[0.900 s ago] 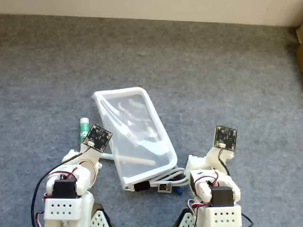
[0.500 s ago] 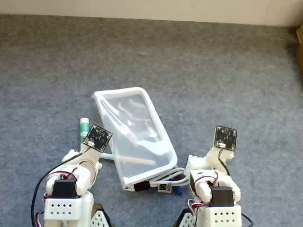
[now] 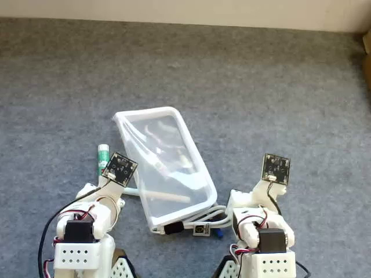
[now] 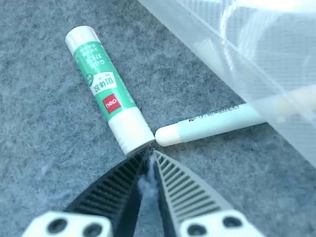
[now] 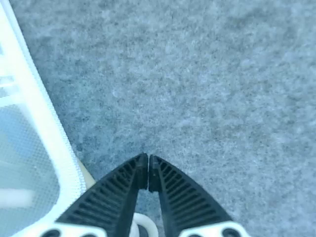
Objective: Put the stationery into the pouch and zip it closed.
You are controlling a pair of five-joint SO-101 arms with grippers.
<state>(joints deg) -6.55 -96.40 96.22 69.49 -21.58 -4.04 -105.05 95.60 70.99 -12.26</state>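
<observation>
Grey felt-like cloth covers the counter, with a pale wall strip along its far edge. Near the middle lies a clear plastic pouch with a white zip border, set at a slant, and several pale pieces of stationery show dimly through its wall. Whether its zip is open or shut cannot be told.

Just beside the pouch, on the left arm's side, a green-and-white glue stick lies flat on the cloth. A slim white pen lies by it, its rounded end just beside the glue stick's nearer end. The pen's other end runs behind the pouch's clear edge; whether it is under the pouch or inside it cannot be told.

In the left wrist view, the left arm's fingers are closed together and grip nothing, their tips close to where the two ends meet. The right arm's fingers are likewise closed and empty, over bare cloth just beside the pouch's white border. A white cable with a black plug lies against the pouch's near end, between the two arms.
</observation>
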